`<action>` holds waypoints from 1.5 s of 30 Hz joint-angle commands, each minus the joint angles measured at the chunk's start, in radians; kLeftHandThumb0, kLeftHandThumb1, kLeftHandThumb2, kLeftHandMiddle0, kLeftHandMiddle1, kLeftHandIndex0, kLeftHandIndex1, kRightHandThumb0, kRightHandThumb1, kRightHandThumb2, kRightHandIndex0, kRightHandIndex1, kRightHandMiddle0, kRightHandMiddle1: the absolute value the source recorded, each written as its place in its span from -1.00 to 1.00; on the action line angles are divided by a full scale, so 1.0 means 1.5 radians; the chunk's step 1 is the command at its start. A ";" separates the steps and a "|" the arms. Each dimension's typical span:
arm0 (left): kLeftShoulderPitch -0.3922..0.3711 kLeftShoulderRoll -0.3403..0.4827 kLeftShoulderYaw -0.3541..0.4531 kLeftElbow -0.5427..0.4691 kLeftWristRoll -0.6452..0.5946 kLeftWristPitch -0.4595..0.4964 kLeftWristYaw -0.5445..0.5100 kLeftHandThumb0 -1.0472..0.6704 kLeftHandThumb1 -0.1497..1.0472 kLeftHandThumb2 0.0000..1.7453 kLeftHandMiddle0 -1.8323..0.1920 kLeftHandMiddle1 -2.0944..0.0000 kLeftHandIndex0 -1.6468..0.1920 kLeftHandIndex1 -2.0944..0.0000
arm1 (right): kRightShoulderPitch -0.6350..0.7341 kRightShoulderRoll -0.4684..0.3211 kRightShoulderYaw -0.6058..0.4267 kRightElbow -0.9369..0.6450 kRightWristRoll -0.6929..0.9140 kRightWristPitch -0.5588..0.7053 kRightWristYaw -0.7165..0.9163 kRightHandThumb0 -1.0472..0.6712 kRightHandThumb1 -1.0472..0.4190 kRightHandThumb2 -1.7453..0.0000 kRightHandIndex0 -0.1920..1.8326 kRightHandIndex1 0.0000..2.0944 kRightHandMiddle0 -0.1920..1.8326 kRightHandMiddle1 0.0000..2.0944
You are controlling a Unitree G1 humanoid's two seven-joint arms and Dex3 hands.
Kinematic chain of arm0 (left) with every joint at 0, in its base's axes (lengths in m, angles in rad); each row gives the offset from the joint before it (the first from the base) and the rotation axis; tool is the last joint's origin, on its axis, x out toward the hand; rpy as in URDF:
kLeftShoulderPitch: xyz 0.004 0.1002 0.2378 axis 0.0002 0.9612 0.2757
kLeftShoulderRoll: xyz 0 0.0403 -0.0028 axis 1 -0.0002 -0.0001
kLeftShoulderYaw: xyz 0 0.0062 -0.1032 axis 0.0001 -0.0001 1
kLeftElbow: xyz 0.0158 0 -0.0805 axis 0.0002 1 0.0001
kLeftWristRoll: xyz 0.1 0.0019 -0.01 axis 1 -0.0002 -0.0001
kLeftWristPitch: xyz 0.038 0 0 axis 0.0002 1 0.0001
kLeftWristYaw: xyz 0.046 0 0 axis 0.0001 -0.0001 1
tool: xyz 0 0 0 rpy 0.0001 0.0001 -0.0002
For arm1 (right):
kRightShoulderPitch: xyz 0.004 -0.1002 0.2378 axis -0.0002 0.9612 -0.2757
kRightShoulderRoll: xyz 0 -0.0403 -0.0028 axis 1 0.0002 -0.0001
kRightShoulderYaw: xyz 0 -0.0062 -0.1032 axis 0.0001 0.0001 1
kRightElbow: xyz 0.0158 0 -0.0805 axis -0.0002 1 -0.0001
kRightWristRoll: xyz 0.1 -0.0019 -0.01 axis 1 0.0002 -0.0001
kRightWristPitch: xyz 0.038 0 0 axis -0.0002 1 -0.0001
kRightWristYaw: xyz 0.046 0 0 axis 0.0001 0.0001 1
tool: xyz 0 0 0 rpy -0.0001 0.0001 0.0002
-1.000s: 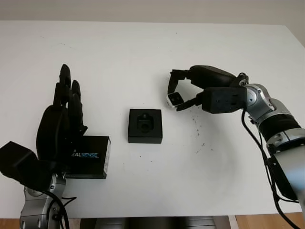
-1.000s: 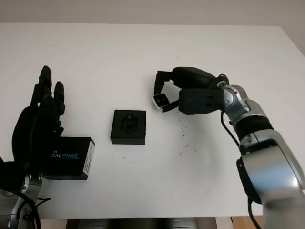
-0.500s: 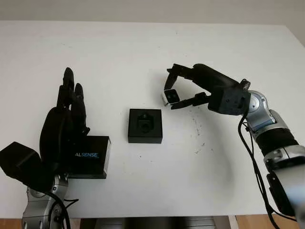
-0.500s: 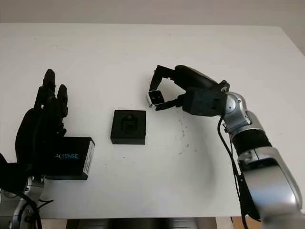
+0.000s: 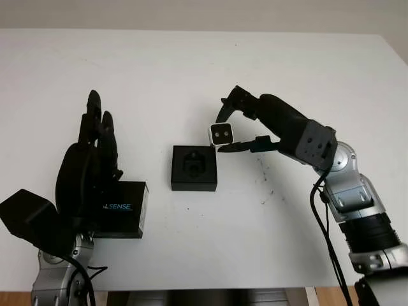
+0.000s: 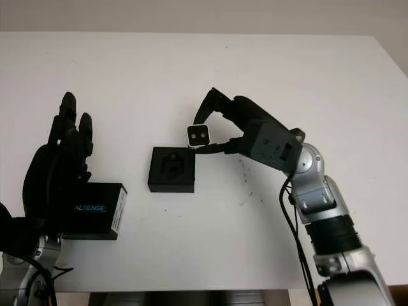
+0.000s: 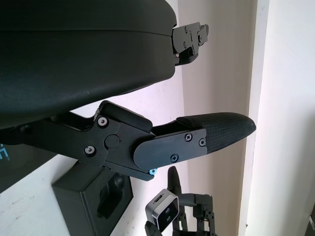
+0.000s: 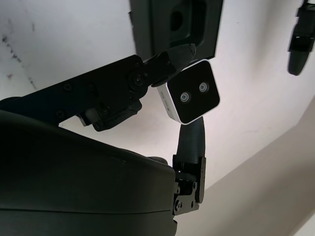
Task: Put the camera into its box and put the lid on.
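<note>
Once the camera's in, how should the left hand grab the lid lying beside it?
Probably pinch the lid across its two long side walls, coming straight down. It lies flat on the table, a low black rectangle, right beside the open left hand, with bare table along its near and far edges.

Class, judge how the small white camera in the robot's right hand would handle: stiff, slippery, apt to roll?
The camera looks stiff, boxy. Its smooth faces may slip between the right hand's fingertips. Flat sides: unlikely to roll.

bright even light, soft faint shadows
</note>
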 commanded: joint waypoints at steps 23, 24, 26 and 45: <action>0.041 -0.038 -0.034 -0.024 0.025 -0.027 0.022 -0.69 1.00 -0.22 1.00 1.00 1.00 1.00 | 0.087 0.109 0.003 -0.089 0.006 0.072 -0.099 -0.30 -1.00 0.85 -0.52 -0.93 -0.69 1.00; 0.042 -0.039 -0.034 -0.023 0.024 -0.028 0.022 -0.69 1.00 -0.22 1.00 1.00 1.00 1.00 | 0.090 0.113 0.004 -0.085 0.006 0.066 -0.102 -0.31 -1.00 0.85 -0.54 -0.94 -0.69 1.00; 0.043 -0.040 -0.033 -0.022 0.024 -0.029 0.021 -0.69 1.00 -0.23 1.00 1.00 1.00 1.00 | 0.094 0.120 0.008 -0.081 0.004 0.055 -0.109 -0.32 -1.00 0.85 -0.55 -0.95 -0.68 1.00; 0.045 -0.042 -0.033 -0.021 0.018 -0.025 0.020 -0.68 1.00 -0.26 1.00 1.00 1.00 1.00 | 0.120 0.147 0.024 -0.062 0.016 0.050 -0.107 -0.33 -1.00 0.87 -0.60 -0.96 -0.65 1.00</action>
